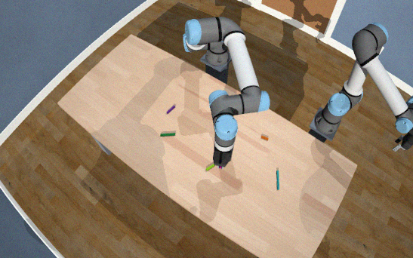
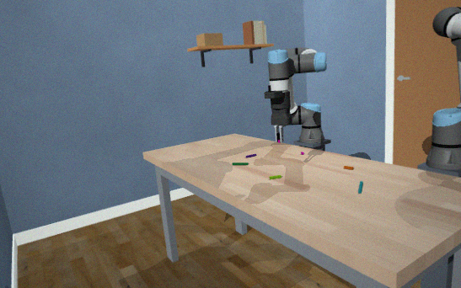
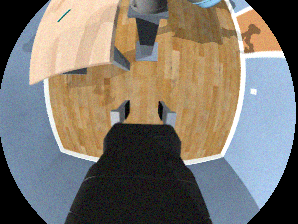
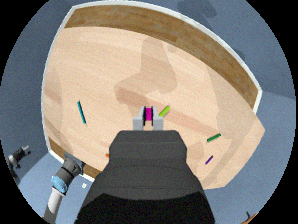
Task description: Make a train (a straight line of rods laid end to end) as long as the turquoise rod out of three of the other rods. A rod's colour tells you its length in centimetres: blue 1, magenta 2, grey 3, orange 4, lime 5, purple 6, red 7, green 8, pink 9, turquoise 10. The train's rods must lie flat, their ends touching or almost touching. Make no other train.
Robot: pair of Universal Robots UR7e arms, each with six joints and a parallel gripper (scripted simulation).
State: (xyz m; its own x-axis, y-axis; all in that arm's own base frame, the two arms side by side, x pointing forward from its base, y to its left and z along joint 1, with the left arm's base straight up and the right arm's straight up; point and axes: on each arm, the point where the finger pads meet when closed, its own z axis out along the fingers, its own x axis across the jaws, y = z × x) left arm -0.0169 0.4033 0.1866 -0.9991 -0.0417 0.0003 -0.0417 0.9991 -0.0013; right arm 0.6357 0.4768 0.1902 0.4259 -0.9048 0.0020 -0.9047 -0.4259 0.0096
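My right gripper (image 1: 220,165) (image 2: 279,138) (image 4: 148,112) is shut on a magenta rod (image 2: 279,141) (image 4: 148,113), held above the table. A lime rod (image 1: 210,167) (image 2: 276,177) (image 4: 165,111) lies on the table, beside the fingers in the right wrist view. The turquoise rod (image 1: 278,179) (image 2: 360,187) (image 3: 64,15) (image 4: 81,112) lies apart from the others. An orange rod (image 1: 264,137) (image 2: 348,168) lies alone. A second magenta rod (image 2: 302,153) lies near the back edge, hidden in the top view. My left gripper (image 1: 398,144) (image 3: 144,106) is open and empty, beyond the table.
A green rod (image 1: 167,134) (image 2: 240,164) (image 4: 214,137) and a purple rod (image 1: 171,109) (image 2: 251,156) (image 4: 209,160) lie separately on the table (image 1: 101,94) (image 2: 353,227). The right arm reaches over the table's middle. A wall shelf (image 2: 231,47) is behind.
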